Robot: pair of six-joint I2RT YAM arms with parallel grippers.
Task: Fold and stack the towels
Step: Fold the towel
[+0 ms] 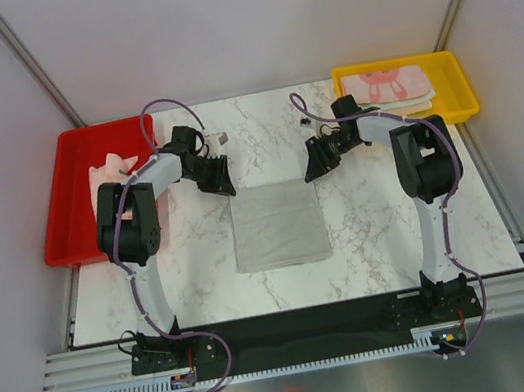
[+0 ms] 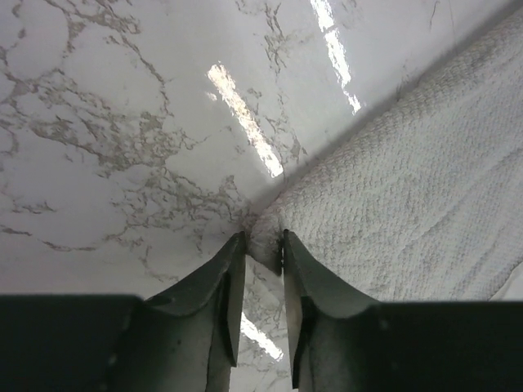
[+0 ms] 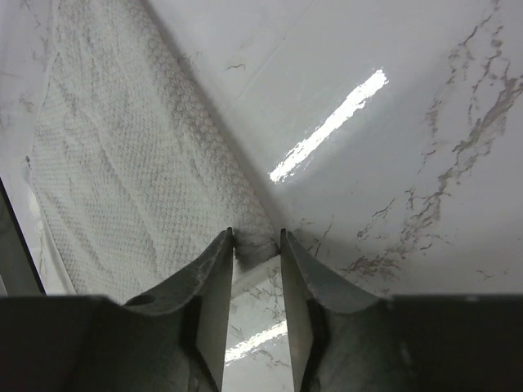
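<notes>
Observed: pale grey-green waffle-weave towel [image 1: 279,225], roughly square, laid flat at centre of white marbled desk [image 1: 391,234], edges squared to desk edges. Far-left corner pinched by left tool [image 2: 263,253]. Far-right corner pinched by right tool [image 3: 257,245]. Gap filled by cloth in both. Towel body lies nearward of both tools. Judged: far edge to be carried toward near edge.

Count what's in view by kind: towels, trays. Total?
Towels: 3 (grey-green towel, peach towel, pink towel; the pink one may hide more beneath)
Trays: 2 (red tray, yellow tray)
Total: 5
</notes>
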